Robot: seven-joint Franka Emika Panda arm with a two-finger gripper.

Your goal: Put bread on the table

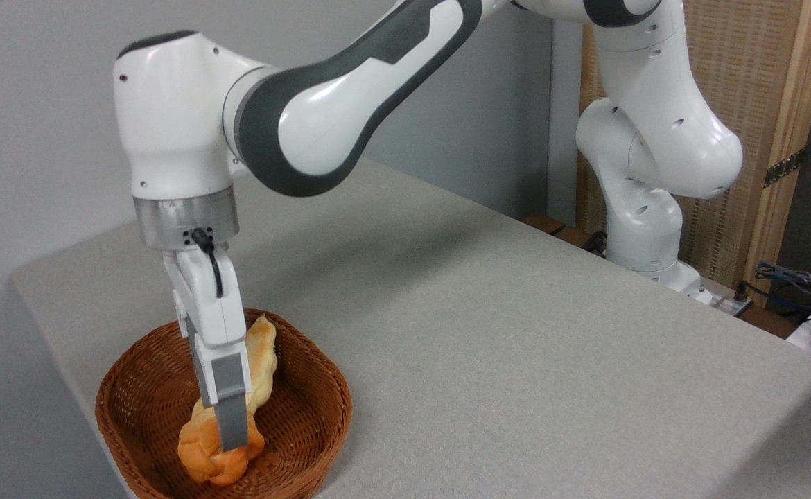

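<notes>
The bread (201,454), a small orange-brown knotted bun, lies at the near end of a brown wicker basket (326,391) on the grey-beige table (516,333). My gripper (232,443) is lowered into the basket and seen edge-on. Its near finger (231,412) hangs in front of the bun's right side, reaching down to it. The other finger is hidden behind the near one, so the gap between the jaws does not show.
A long pale-yellow braided loaf (265,346) lies in the basket behind the bun, partly covered by the gripper. The arm's white base (644,229) stands at the table's far right edge, with cables (800,284) beyond it. The basket sits near the table's front-left corner.
</notes>
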